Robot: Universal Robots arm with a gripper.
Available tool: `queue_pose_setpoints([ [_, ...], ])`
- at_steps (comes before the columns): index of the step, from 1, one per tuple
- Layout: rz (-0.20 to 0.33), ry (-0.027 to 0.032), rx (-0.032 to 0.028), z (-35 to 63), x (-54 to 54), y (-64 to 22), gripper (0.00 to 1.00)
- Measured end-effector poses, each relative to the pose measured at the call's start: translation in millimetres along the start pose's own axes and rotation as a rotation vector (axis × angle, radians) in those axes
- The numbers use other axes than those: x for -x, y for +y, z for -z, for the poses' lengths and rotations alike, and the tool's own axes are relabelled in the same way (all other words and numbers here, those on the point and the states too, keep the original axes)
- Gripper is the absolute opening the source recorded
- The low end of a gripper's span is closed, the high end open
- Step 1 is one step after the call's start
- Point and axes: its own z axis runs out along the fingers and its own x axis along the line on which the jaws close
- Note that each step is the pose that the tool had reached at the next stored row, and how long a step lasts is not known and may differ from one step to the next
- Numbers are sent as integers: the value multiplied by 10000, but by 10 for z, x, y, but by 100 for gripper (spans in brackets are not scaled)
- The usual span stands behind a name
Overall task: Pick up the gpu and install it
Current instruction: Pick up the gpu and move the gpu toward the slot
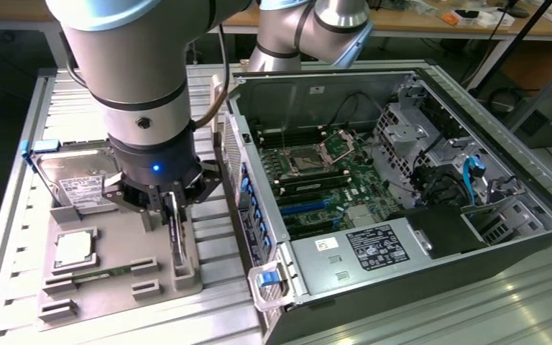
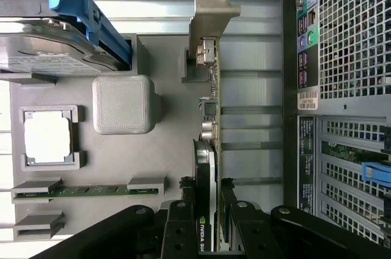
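Working the pick-up step: pinching, with jaws set narrow, both faces of the thin green circuit-board gpu with black fan and silver end bracket [image 2: 208,112]. Standing on edge at 3 o'clock of the grey moulded tray [image 1: 113,298]. Lying 12-to-6 in the exterior view, bracket pointing to 12. Probably needing a straight, upright pull out of the tray.

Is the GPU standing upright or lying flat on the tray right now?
Upright, on its edge: the gpu stands slotted in the gray tray, with the claw gripping both its faces.
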Motion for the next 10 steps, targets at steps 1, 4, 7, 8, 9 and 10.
queue_pose_setpoints([
  [1,0,-2,2,11,1,0,27],
  [4,0,-3,3,38,2,2,27],
  [7,0,-3,2,89,4,4,27],
  [8,0,-4,3,101,5,4,27],
  [9,0,-3,3,122,5,5,27],
  [10,0,-2,2,139,6,6,27],
])
